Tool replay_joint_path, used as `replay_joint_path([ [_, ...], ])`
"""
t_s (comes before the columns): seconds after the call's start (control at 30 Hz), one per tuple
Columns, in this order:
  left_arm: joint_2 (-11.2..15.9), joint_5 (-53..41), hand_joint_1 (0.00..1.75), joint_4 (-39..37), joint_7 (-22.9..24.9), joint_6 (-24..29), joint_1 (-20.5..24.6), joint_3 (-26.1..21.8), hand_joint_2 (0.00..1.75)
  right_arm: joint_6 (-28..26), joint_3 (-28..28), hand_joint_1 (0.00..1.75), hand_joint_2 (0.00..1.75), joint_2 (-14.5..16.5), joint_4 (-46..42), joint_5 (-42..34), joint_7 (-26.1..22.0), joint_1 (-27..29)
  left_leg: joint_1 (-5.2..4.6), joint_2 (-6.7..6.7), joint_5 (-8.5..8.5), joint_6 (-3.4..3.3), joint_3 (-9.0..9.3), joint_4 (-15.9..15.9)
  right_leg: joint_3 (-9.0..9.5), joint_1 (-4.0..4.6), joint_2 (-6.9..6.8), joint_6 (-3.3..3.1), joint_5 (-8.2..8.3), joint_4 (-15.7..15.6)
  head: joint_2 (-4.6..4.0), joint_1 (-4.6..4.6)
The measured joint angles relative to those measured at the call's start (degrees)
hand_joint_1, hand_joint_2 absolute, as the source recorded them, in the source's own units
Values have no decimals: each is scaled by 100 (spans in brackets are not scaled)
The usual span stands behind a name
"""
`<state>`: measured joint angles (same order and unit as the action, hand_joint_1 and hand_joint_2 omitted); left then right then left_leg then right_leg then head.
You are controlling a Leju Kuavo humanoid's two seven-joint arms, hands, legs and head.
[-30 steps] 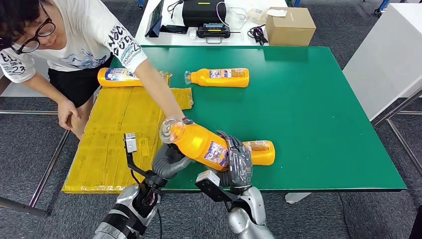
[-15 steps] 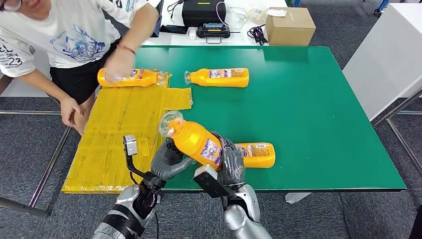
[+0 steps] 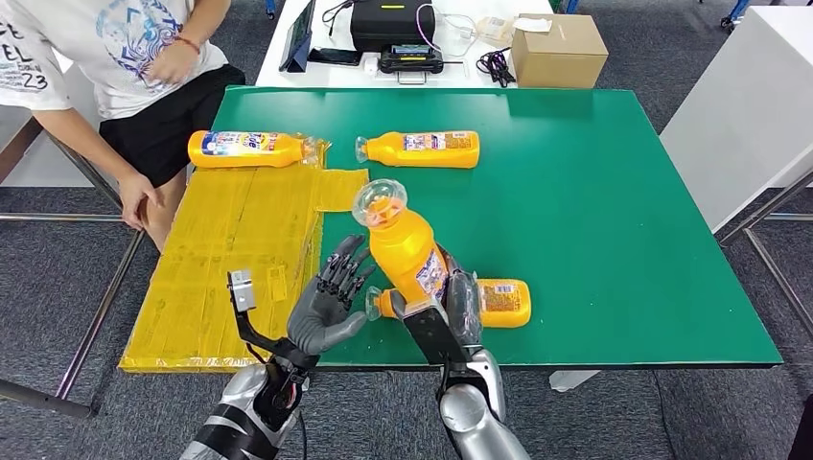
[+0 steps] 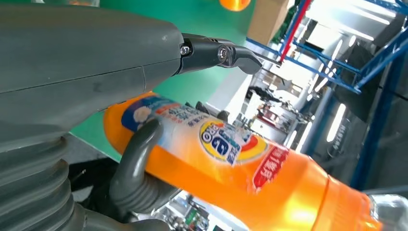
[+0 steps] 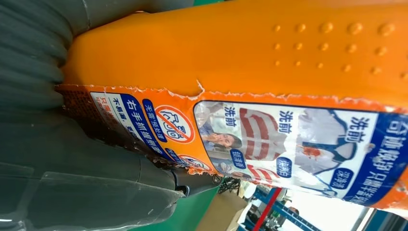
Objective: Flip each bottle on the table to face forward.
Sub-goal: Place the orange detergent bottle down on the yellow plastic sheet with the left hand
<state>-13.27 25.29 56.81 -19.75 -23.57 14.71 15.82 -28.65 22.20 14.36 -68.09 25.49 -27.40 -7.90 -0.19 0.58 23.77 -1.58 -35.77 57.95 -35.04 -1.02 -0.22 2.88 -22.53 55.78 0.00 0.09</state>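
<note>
My right hand (image 3: 462,305) grips an orange bottle (image 3: 407,254) by its lower body and holds it nearly upright over the green table's (image 3: 594,211) near edge, clear cap up. The right wrist view shows its label (image 5: 269,130) close against the hand (image 5: 72,159). My left hand (image 3: 324,305) hangs just left of the bottle with its fingers spread; in the left wrist view the bottle (image 4: 231,159) lies beyond the hand (image 4: 72,57). A second bottle (image 3: 494,302) lies on the table under the held one. Two more lie at the far side: one (image 3: 422,149) on the green, one (image 3: 251,149) by the yellow mat.
A yellow mat (image 3: 230,249) covers the table's left part. A person (image 3: 125,57) stands at the far left corner, one hand low by the mat's edge. Behind the table stands a white desk with a black device (image 3: 393,24) and a cardboard box (image 3: 558,48). A white cabinet (image 3: 748,105) stands at the right.
The person's arm pulled back from the held bottle and away. My right hand swung the bottle from a slant to nearly upright. My left hand came off it with its fingers still spread.
</note>
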Motion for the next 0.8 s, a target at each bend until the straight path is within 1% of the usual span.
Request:
replay_joint_path([
  [0.27,0,48,0,38,13,-61,-50,0,175,16,-50,175,175,0,-34,-4,0,9,0,0,0,0,0,0,0,0,0,0,0,0,0,0],
  [0.4,-6,153,0,30,141,-140,-52,0,175,213,-23,175,175,66,60,224,64,-14,0,-1,0,0,-1,0,0,0,0,0,0,0,0,0],
  [0.6,-27,52,0,-32,153,32,-13,-1,175,345,334,175,175,311,713,549,150,-132,5,-1,0,1,0,0,-1,3,0,0,0,1,0,0],
  [0.8,-26,13,0,-102,208,107,34,-46,175,459,656,175,175,378,1327,584,175,-314,3,-1,-1,1,-1,0,0,2,0,0,0,0,0,2],
])
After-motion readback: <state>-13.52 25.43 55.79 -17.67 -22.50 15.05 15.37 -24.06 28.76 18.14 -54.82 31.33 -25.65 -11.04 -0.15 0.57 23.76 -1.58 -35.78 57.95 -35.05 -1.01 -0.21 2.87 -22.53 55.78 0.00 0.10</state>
